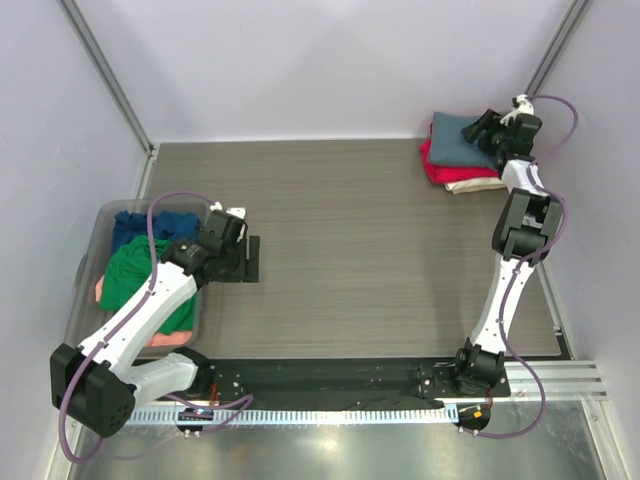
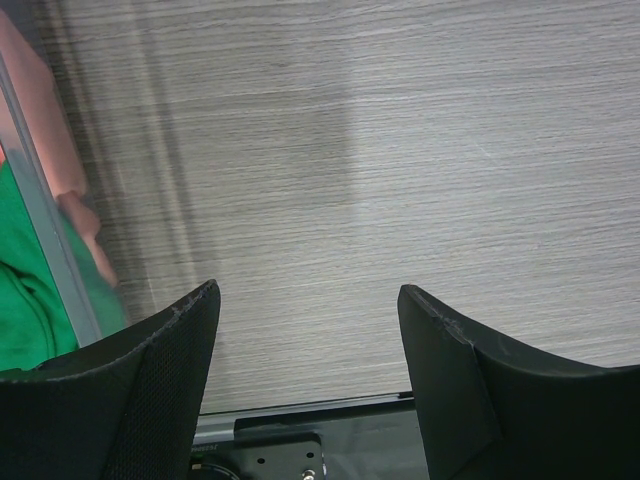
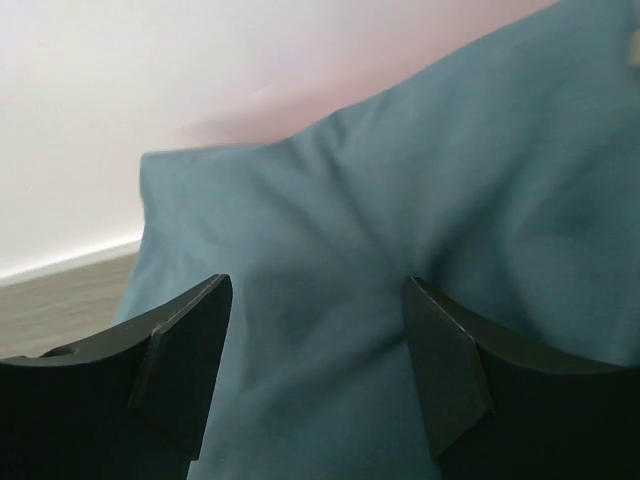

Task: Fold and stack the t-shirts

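Step in hand looks like stacking. The right hand (image 1: 482, 128) is at the far R corner of the bench (image 1: 350, 230), over the slate-blue shirt (image 1: 452, 142), which lies folded on top of a red shirt (image 1: 432, 165) and a cream shirt (image 1: 475, 184). In the right wrist view the fingers are spread w/ blue cloth filling the gap behind them and nothing seen pinched btw the pads. Can't tell if the tips touch the cloth. The left hand (image 1: 247, 258) sits low over bare bench just beside the clear bin (image 1: 88, 265), fingers also spread, holding nothing. Approx half done by the look of it: three shirts stacked, three left. The green shirt (image 1: 135, 275), navy shirt (image 1: 150, 225) and salmon shirt (image 1: 165, 338) are bunched unfolded in the bin. Judged next move: right hand lifts clear w/o dragging the top layer. Then a hand reaches over the bin wall for the green one, which lies on top of the heap, and brings it to the open bench centre for folding. In the way: the bin wall stands btw the left hand and the cloth. The shirts overlap, so pulling one may drag others out. The stack sits close to the corner walls, so there's little room there.
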You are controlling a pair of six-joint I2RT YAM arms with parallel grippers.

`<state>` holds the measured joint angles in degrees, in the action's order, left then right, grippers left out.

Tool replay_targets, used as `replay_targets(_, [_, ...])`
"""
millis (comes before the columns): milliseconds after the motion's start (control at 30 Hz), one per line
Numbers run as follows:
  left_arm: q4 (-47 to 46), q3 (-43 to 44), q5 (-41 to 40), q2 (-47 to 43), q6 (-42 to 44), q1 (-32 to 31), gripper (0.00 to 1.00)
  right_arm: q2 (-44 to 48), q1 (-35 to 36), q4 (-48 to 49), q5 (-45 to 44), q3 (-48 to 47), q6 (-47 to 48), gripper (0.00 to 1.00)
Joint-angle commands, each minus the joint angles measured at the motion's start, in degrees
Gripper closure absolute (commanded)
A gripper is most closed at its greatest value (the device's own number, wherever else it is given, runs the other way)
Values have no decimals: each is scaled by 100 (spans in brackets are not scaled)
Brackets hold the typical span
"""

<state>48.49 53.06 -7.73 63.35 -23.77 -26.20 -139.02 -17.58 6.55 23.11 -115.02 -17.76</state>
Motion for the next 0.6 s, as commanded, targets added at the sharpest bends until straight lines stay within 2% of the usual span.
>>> replay_targets(0, [-112,91,-62,-25,13,-26,27,209,-586,1084,-19,190,-279,25])
replay_targets(200, [-103,91,-27,-25,13,-26,27,366,-1203,1744,27,691,-817,23])
replay_targets(300, [-120,82,-1,-68,21,-35,27,551,-1256,1465,-166,683,-624,22])
replay_targets(400, [-129,91,17,-130,30,-26,27,946,-1248,1498,-193,866,-658,22])
replay_targets(567, [-147,91,43,-288,48,-26,27,2165,-1168,1754,-526,1359,-834,18])
